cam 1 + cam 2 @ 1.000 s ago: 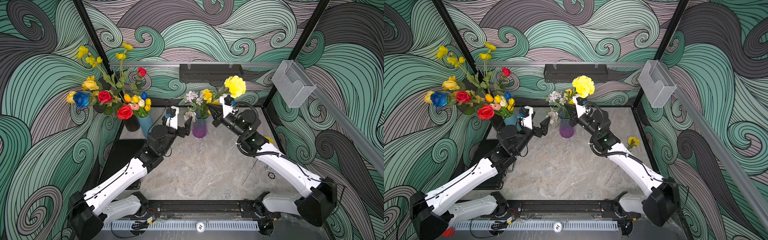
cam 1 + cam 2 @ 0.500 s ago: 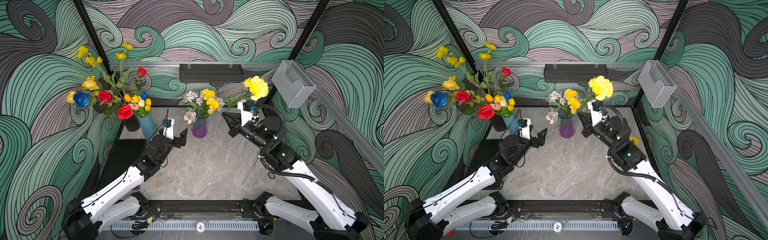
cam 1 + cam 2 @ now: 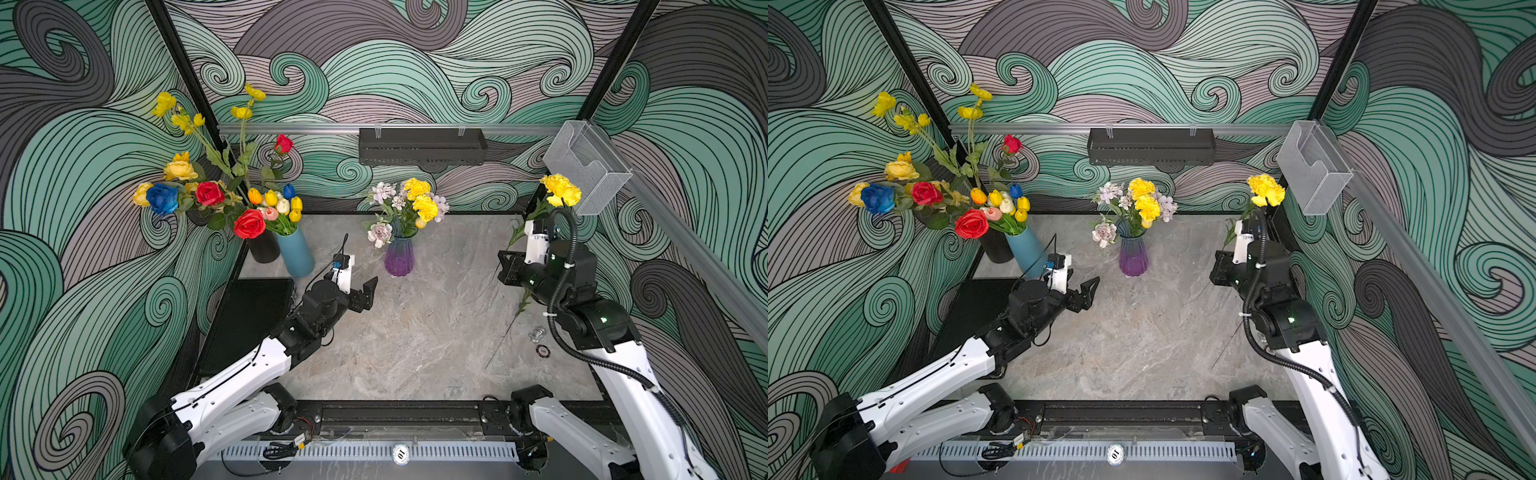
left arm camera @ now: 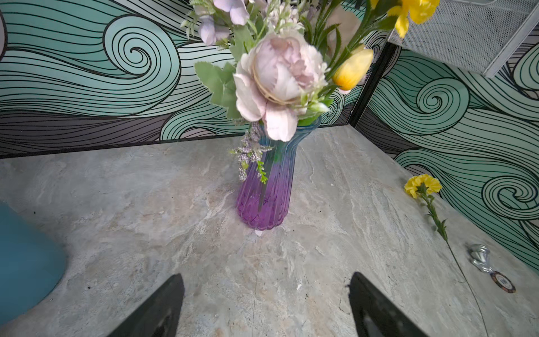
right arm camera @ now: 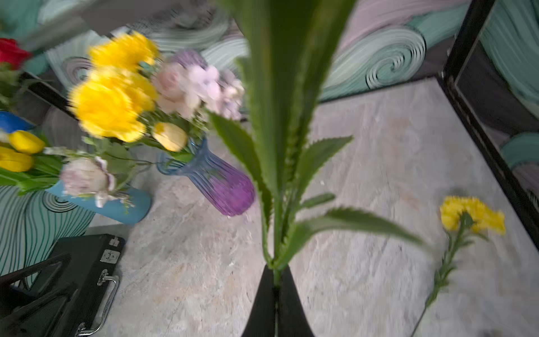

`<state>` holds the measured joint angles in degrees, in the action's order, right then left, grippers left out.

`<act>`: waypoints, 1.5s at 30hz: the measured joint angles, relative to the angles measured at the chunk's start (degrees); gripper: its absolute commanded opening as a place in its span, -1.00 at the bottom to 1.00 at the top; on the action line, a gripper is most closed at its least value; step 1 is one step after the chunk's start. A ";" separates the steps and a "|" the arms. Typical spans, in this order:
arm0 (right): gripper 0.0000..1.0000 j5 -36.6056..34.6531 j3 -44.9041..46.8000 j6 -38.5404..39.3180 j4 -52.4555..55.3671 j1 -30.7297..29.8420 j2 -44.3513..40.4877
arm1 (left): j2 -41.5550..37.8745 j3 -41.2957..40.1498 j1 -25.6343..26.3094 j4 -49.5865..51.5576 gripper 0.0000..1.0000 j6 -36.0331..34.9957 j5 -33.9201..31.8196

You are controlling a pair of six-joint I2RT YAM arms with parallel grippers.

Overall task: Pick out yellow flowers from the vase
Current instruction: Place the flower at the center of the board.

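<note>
The ribbed blue-to-purple glass vase [image 4: 264, 198] is glossy and see-through, on a smooth, matt grey stone-look tabletop [image 4: 131, 204]. The big pale lilac bloom [image 4: 277, 78] has soft cloth-like petals, as does the ruffled yellow pom-pom flower [image 3: 561, 190]; its serrated green leaves [image 5: 277, 87] look plastic. The tall teal vase [image 3: 296, 255] is matt; the small silver trinket [image 4: 478, 256] gleams like polished metal

Bright, even light fills both top views, soft shadows only; the right wrist view smears, yellow flowers [image 5: 110, 108] blurred, leaf [image 5: 288, 87] out of focus.
</note>
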<state>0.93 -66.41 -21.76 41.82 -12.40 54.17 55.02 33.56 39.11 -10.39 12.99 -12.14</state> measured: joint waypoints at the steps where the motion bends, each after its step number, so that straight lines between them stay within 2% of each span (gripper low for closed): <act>1: -1.00 0.57 0.33 -1.11 1.46 0.81 0.98 | 0.00 -0.22 0.00 -0.07 0.75 -0.20 0.00; 7: -1.00 4.46 4.55 -6.99 9.77 5.75 4.63 | 1.05 -1.75 0.00 -1.25 0.75 -2.08 -0.02; 15: -1.00 6.73 9.84 -9.55 14.56 10.05 7.80 | 1.46 -3.08 0.00 -1.29 0.75 -3.34 -0.04; 30: -1.00 4.92 15.98 -7.50 15.80 19.50 15.65 | 1.53 -3.10 0.00 -1.77 0.76 -3.52 -0.07; 45: -1.00 3.80 19.30 -5.66 12.72 24.92 22.60 | 2.21 -3.43 0.00 -2.29 0.76 -3.52 -0.66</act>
<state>4.73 -47.11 -27.42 54.54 12.51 76.77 57.23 30.13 39.11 -12.69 9.47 -12.80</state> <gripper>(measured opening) 0.053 0.878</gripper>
